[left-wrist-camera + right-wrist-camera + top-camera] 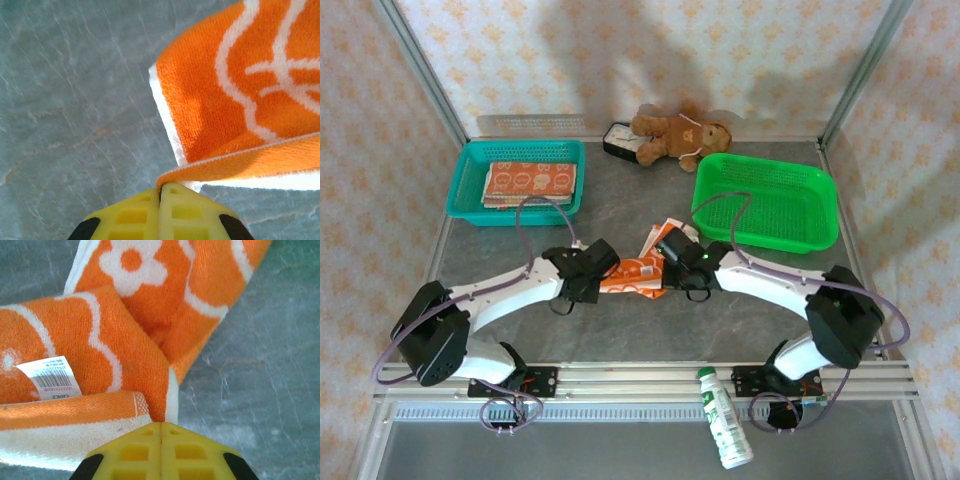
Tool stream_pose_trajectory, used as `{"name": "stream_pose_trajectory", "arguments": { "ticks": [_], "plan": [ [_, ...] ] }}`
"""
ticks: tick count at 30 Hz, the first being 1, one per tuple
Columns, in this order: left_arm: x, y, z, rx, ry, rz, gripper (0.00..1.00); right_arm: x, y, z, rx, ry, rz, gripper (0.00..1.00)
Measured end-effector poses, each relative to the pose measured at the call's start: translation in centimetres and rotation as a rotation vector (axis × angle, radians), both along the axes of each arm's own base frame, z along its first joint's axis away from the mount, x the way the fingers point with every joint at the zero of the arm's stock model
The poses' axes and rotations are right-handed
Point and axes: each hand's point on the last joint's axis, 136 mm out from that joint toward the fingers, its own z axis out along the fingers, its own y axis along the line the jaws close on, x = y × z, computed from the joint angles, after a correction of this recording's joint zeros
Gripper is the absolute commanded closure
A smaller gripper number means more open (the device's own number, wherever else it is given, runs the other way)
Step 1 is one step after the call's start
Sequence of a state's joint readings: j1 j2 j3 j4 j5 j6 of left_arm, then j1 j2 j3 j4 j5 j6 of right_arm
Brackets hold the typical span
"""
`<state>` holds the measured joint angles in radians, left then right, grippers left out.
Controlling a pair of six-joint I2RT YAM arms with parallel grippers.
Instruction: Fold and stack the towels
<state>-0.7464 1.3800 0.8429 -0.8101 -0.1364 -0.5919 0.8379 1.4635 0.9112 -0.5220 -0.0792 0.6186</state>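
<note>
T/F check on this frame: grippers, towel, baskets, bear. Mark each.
1. The left gripper and right gripper are both shut on the orange towel. True.
2. The teddy bear lies at the back, by the green basket's far left corner. True.
3. The folded towels lie in the green basket. False: they lie in the teal basket.
4. The held towel is striped grey and green. False: it is orange with a white print.
</note>
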Motion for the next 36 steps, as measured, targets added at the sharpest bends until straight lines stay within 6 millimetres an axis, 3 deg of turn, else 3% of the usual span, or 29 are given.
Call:
{"name": "stream_pose_trajectory", "arguments": {
  "ticks": [1,2,4,5,9,12,17,20,25,36],
  "plan": [
    [-0.5,-0.2,-0.2,0.001,0.000,-0.004,0.94,-0.5,-0.1,0.1,0.005,-0.002,0.001,0.67],
    [-1.0,-0.3,-0.3,0.000,-0.003,-0.006,0.76,-1.0,-0.3,0.0,0.012,-0.001,-0.003,0.56],
    [-2.0,-0.5,-0.2,-0.007,-0.013,-0.015,0.38,-2.1,-0.8,-0.3,0.019,0.004,-0.004,0.48],
    [-2.5,-0.6,-0.1,-0.017,-0.018,-0.016,0.34,-2.8,-1.1,-0.4,0.022,0.009,-0.007,0.48],
    [-3.8,-0.7,0.7,-0.085,-0.049,0.011,0.34,-4.1,-2.0,-0.4,0.033,0.016,-0.030,0.50],
    [-3.9,-0.6,1.6,-0.129,-0.076,0.049,0.34,-3.9,-2.0,0.0,0.046,0.007,-0.057,0.53],
    [-3.6,-0.3,2.2,-0.174,-0.099,0.114,0.47,-2.8,-0.5,-0.1,0.023,0.039,-0.076,0.56],
    [-3.4,0.8,1.4,-0.184,-0.081,0.189,0.57,-2.2,0.7,-0.6,0.017,0.062,-0.077,0.60],
    [-3.5,1.6,-0.3,-0.210,-0.043,0.268,0.73,-2.9,0.9,-1.7,0.015,0.115,-0.083,0.64],
    [-2.7,0.7,-3.0,-0.189,0.012,0.279,0.76,-5.0,1.0,-3.2,-0.009,0.156,-0.053,0.67]
  ]
}}
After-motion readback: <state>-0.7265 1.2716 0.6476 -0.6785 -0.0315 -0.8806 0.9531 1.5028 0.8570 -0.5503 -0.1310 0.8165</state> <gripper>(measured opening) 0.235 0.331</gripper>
